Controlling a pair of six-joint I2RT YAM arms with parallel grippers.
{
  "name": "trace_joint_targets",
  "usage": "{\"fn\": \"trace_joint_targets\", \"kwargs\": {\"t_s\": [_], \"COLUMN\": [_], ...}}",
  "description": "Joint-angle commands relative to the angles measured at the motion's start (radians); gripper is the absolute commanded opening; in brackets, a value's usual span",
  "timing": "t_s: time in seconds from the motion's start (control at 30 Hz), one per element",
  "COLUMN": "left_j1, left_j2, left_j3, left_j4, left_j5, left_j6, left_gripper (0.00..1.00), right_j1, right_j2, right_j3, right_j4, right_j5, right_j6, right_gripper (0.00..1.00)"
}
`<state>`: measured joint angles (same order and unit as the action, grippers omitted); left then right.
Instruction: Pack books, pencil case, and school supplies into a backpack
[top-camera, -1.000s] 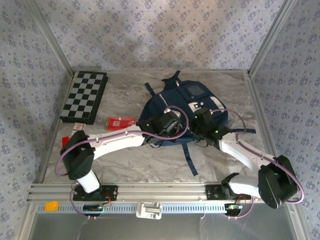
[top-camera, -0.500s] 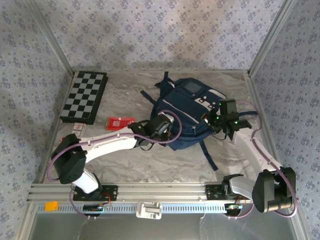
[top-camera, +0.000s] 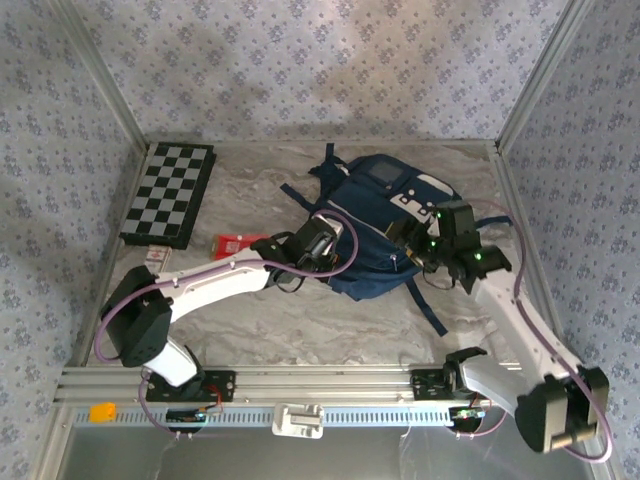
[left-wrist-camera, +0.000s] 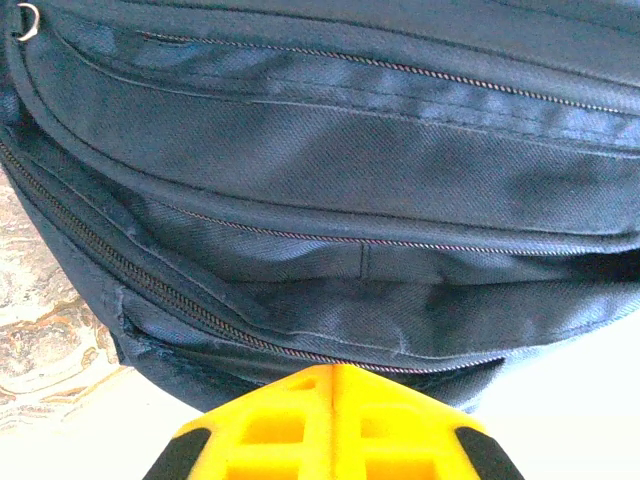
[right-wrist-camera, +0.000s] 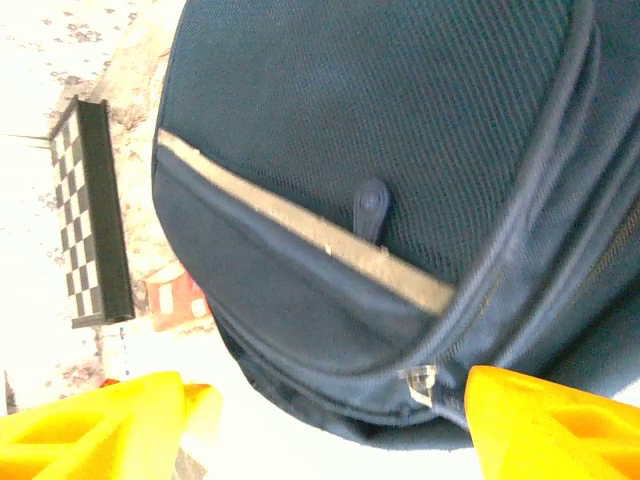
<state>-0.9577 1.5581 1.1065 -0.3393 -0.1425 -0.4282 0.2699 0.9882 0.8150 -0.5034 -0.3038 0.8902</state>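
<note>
The navy backpack (top-camera: 385, 215) lies on its side on the marble tabletop, right of centre. My left gripper (top-camera: 325, 246) is at its near left edge; in the left wrist view its yellow fingertips (left-wrist-camera: 332, 372) are pressed together, touching the zipper seam of the backpack (left-wrist-camera: 330, 170). My right gripper (top-camera: 418, 250) stands open at the bag's near right edge, the backpack (right-wrist-camera: 380, 130) and a zipper pull (right-wrist-camera: 421, 381) between its yellow fingers (right-wrist-camera: 545, 425). The red pencil case (top-camera: 238, 245) lies flat left of the bag. A small pale pink school supply (top-camera: 155, 257) sits further left. The books are out of view.
A black-and-white checkered board (top-camera: 170, 193) lies at the back left, also seen as the board (right-wrist-camera: 90, 220) beside the pencil case (right-wrist-camera: 180, 295). A dark strap (top-camera: 428, 308) trails toward the near edge. Metal frame rails (top-camera: 300, 378) border the table.
The backpack has slid right and back and turned. My right gripper went with it while shut and has now opened. The left gripper stayed shut at the bag's edge.
</note>
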Motion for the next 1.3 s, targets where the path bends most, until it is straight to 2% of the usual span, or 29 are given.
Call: {"fn": "trace_joint_targets", "kwargs": {"t_s": [0.0, 0.1, 0.17, 0.4, 0.47, 0.63, 0.7, 0.8, 0.87, 1.0, 1.17, 1.27], "left_j1": [-0.004, -0.055, -0.100, -0.183, -0.207, -0.213, -0.214, -0.216, -0.222, -0.236, -0.265, -0.265], "left_j2": [-0.002, -0.001, 0.004, 0.114, 0.152, 0.223, 0.229, 0.221, 0.210, 0.216, 0.273, 0.328], "left_j3": [0.051, 0.076, 0.070, 0.125, 0.162, 0.233, 0.243, 0.236, 0.224, 0.246, 0.316, 0.388], "left_j4": [0.003, 0.020, 0.068, 0.177, 0.181, 0.170, 0.154, 0.118, 0.102, 0.058, -0.032, -0.093], "left_j5": [-0.005, -0.023, -0.057, -0.094, -0.134, -0.146, -0.183, -0.225, -0.252, -0.303, -0.395, -0.417], "left_j6": [-0.030, -0.063, -0.083, -0.209, -0.213, -0.225, -0.232, -0.249, -0.271, -0.294, -0.376, -0.404], "left_gripper": [0.00, 0.00, 0.05, 0.11, 0.14, 0.23, 0.30, 0.43, 0.50, 0.61, 0.66, 0.64], "right_j1": [0.018, -0.031, -0.050, -0.109, -0.116, -0.108, -0.100, -0.061, -0.016, 0.052, 0.099, 0.113], "right_j2": [-0.022, 0.007, 0.036, 0.158, 0.184, 0.236, 0.235, 0.219, 0.196, 0.154, 0.135, 0.146], "right_j3": [-0.067, -0.053, -0.022, -0.004, 0.002, 0.036, 0.031, 0.030, 0.031, -0.006, -0.014, -0.011], "right_j4": [0.003, 0.000, 0.004, 0.077, 0.126, 0.138, 0.159, 0.182, 0.184, 0.238, 0.266, 0.278], "right_j5": [0.043, 0.041, 0.043, -0.003, -0.020, -0.041, -0.049, -0.062, -0.024, 0.030, 0.075, 0.078], "right_j6": [0.078, 0.015, -0.031, -0.018, -0.017, -0.016, 0.006, 0.051, 0.085, 0.188, 0.232, 0.237], "right_gripper": [0.75, 0.75, 0.75, 0.60, 0.52, 0.29, 0.18, 0.11, 0.04, 0.00, 0.00, 0.00]}}
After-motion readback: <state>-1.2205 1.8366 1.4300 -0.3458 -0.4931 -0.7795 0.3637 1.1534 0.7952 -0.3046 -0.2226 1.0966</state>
